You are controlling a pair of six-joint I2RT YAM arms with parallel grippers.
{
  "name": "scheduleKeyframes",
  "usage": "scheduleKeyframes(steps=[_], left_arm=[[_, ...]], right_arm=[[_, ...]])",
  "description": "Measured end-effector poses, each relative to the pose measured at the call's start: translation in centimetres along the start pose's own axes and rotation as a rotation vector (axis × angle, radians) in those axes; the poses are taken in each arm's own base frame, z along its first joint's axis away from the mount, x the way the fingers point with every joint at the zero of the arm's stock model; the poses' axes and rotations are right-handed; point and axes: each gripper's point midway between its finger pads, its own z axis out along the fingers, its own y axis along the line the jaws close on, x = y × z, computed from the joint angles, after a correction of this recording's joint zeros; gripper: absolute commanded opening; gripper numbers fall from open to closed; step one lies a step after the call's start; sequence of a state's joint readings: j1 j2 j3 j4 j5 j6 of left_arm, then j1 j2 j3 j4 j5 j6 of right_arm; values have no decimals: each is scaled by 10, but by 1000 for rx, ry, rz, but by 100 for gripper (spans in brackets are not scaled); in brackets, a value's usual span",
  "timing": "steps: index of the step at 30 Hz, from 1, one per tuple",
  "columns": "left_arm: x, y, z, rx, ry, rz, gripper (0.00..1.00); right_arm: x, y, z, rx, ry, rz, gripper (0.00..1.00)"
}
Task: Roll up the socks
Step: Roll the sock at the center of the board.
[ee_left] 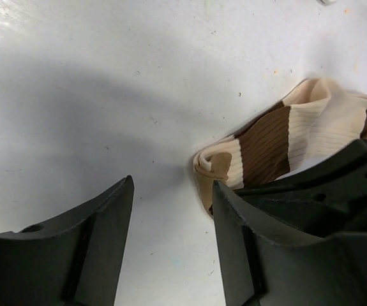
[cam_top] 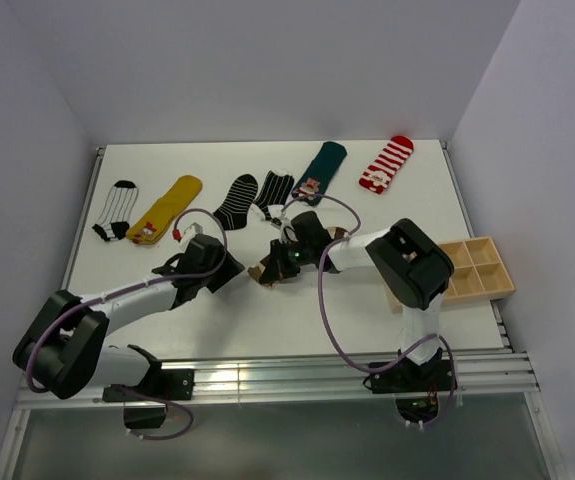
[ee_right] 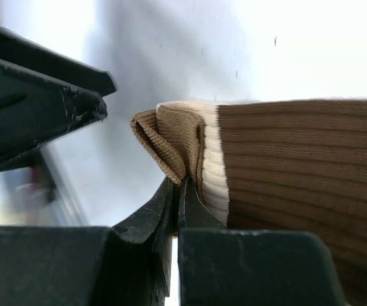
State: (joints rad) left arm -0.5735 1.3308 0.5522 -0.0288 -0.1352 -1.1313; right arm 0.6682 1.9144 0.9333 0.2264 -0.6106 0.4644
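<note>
A cream sock with brown bands [ee_left: 285, 137] lies folded on the white table between my two grippers. It also shows in the top view [cam_top: 264, 273]. My right gripper [ee_right: 180, 186] is shut on the sock's tan folded end [ee_right: 164, 143], and its dark body lies over the sock's lower edge in the left wrist view [ee_left: 336, 188]. My left gripper [ee_left: 170, 213] is open and empty, just left of the sock, with its right finger [ee_left: 244, 236] close to the tan fold. In the top view the left gripper [cam_top: 227, 268] and right gripper [cam_top: 279, 262] nearly meet.
A row of socks lies along the back: black-and-white striped [cam_top: 115, 210], yellow [cam_top: 167, 208], black with thin white lines [cam_top: 235, 200], another dark striped one [cam_top: 273, 192], dark teal [cam_top: 319, 170], red-and-white striped [cam_top: 387, 163]. A wooden compartment tray [cam_top: 477, 268] stands at the right.
</note>
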Motion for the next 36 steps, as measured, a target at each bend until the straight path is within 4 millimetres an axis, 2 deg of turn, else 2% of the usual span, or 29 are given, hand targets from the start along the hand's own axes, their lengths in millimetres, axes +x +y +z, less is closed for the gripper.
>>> scheduleKeyframes(steps=[6, 11, 15, 20, 22, 26, 29, 36], left_arm=[[8, -8, 1, 51, 4, 14, 50], [20, -12, 8, 66, 34, 31, 45], [30, -9, 15, 52, 58, 38, 35], [34, -13, 21, 56, 70, 37, 30], [35, -16, 24, 58, 74, 39, 28], [38, -23, 29, 54, 81, 50, 25], [39, -27, 32, 48, 84, 57, 23], [43, -33, 35, 36, 93, 79, 22]], right_arm=[[14, 3, -7, -167, 38, 191, 0], [17, 5, -7, -205, 52, 260, 0], [18, 4, -9, -219, 51, 299, 0], [19, 3, -10, -217, 50, 319, 0], [19, 2, -10, -212, 52, 318, 6], [17, 0, -12, -179, 48, 290, 28], [15, 1, -17, -123, 37, 236, 36], [12, 0, -27, 116, -38, 31, 42]])
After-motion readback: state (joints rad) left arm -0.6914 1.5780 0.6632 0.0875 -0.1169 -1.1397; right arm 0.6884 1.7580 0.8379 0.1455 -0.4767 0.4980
